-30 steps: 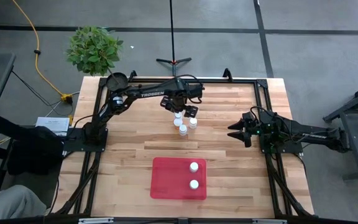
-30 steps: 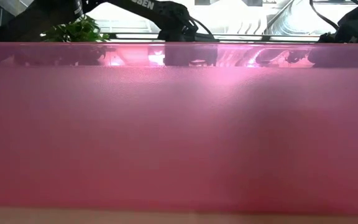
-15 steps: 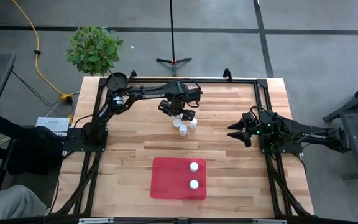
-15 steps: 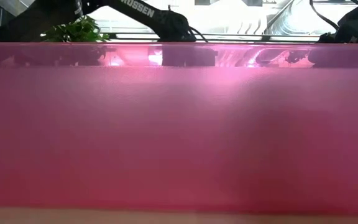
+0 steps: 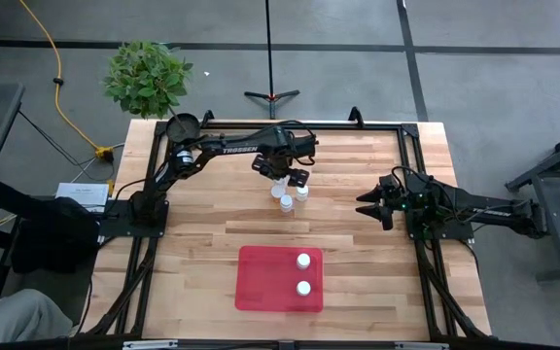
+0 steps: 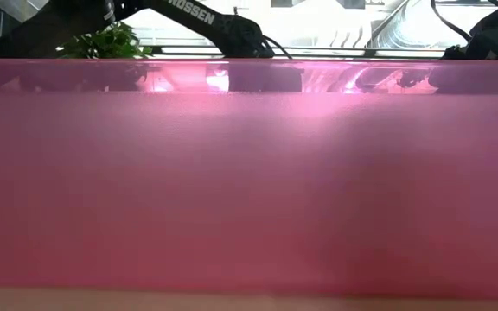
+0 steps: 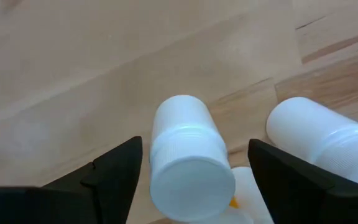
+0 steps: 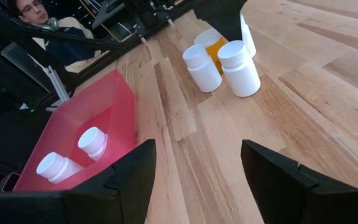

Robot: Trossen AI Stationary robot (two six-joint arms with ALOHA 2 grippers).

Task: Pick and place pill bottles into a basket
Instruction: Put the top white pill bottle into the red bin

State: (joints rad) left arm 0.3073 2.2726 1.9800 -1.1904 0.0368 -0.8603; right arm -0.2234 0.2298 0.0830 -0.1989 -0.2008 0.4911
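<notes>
A small cluster of white-capped pill bottles stands on the wooden table at its far middle; one has an amber body. My left gripper points down over the cluster, open. Its fingers stand on either side of one upright white bottle, with a narrow gap showing on each side. A second white bottle stands just beside it. The red basket lies near the front edge and holds two bottles. My right gripper waits open at the right.
A small dark round pot sits at the table's far left corner. Black frame rails run along the table's edges. In the low view the basket's red wall fills nearly the whole picture. A person sits off the table's near left corner.
My left gripper has come down over the cluster of bottles, still pointing straight down, and now straddles one of them. The bottles have kept their places.
</notes>
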